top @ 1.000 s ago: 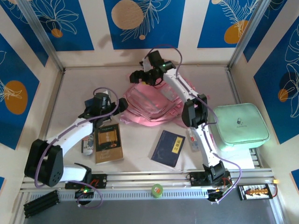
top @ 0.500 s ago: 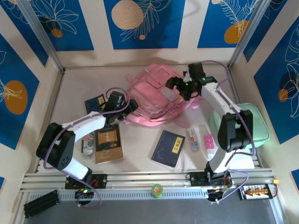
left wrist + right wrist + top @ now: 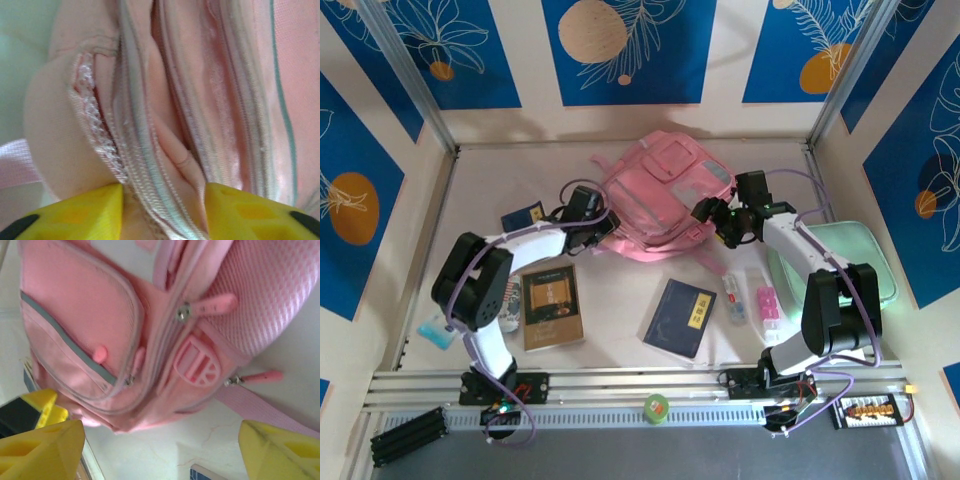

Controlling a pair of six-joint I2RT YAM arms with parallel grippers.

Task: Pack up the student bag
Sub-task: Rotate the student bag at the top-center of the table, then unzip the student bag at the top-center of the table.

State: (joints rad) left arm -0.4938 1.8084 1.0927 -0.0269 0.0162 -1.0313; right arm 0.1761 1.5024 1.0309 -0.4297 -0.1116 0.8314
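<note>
Located student bag (image 3: 660, 190) on table (image 3: 620, 265), centre toward far wall, lying flat with front pockets up.

Found left gripper (image 3: 592, 222) at bag's near-left edge, against the fabric. From left wrist view: yellow fingers (image 3: 70, 212) roughly half closed, a ridge of pink fabric and zip tape filling the gap between them. Unable to confirm, at this close and blurred range, a firm clamp on that fold as against mere contact.

Found right gripper (image 3: 712, 218) just beside bag's right side. From right wrist view: jaws spread wide, yellow fingers (image 3: 45, 450) at the lower corners of the view, with bare tabletop between. Holding nothing. Zip pulls, round rubber badge (image 3: 197, 362) and mesh side pocket of bag just ahead of the fingers.

Noted brown book (image 3: 552, 305) and navy book (image 3: 680, 316) lying flat nearer the arm bases, apart from bag. Noted mint-green case (image 3: 865, 262) at right edge of table, partly behind right arm in overhead view.
</note>
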